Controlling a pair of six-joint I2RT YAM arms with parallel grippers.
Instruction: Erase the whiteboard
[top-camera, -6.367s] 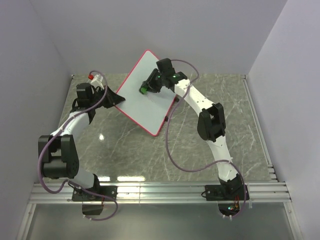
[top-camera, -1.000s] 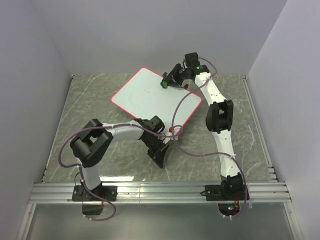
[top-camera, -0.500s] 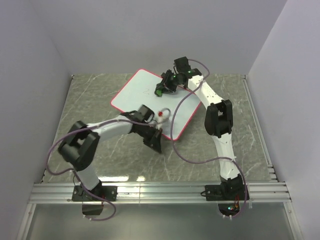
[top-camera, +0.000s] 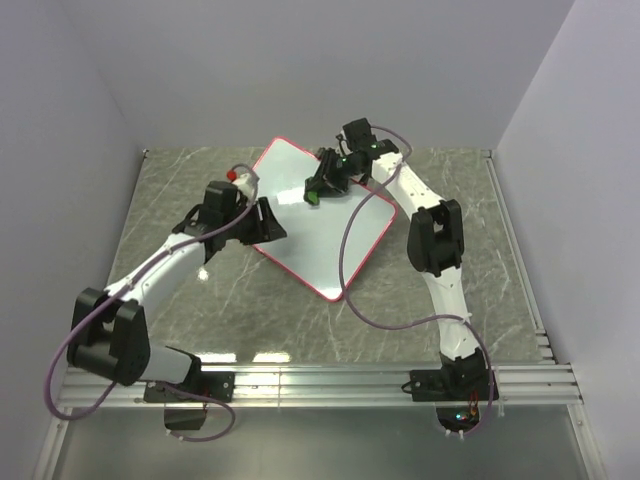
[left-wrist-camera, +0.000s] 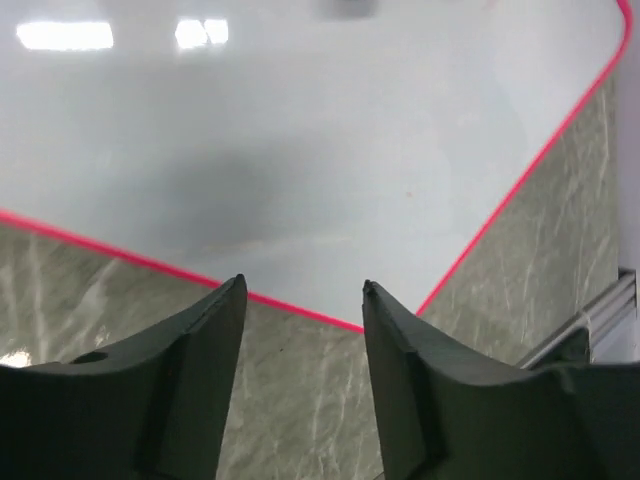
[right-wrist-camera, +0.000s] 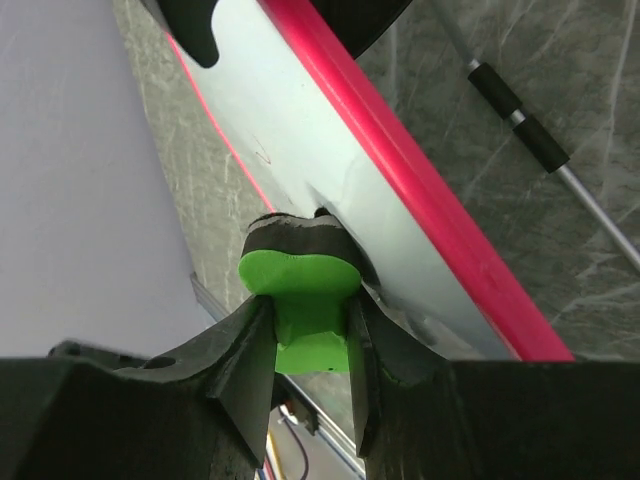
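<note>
The whiteboard (top-camera: 325, 235), white with a red-pink rim, lies at an angle on the marble table. My right gripper (top-camera: 320, 183) is shut on the green eraser (top-camera: 313, 197) and presses its black felt side on the board's far part. In the right wrist view the eraser (right-wrist-camera: 300, 300) sits between the fingers against the board (right-wrist-camera: 300, 130), and a faint mark (right-wrist-camera: 262, 155) shows on the board. My left gripper (top-camera: 265, 225) is open and empty at the board's left edge. In the left wrist view the left gripper (left-wrist-camera: 300, 295) has the board's rim (left-wrist-camera: 300, 312) just past its tips.
An aluminium rail (top-camera: 320, 380) runs along the table's near edge. Grey walls close off the left, back and right. The right arm's purple cable (top-camera: 345, 270) hangs over the board's near right part. A thin rod with black sleeves (right-wrist-camera: 530, 130) lies beyond the board.
My left arm has swung from the board's near edge round to its left edge. The board has turned on the table. My right gripper has slid a little left with the eraser.
</note>
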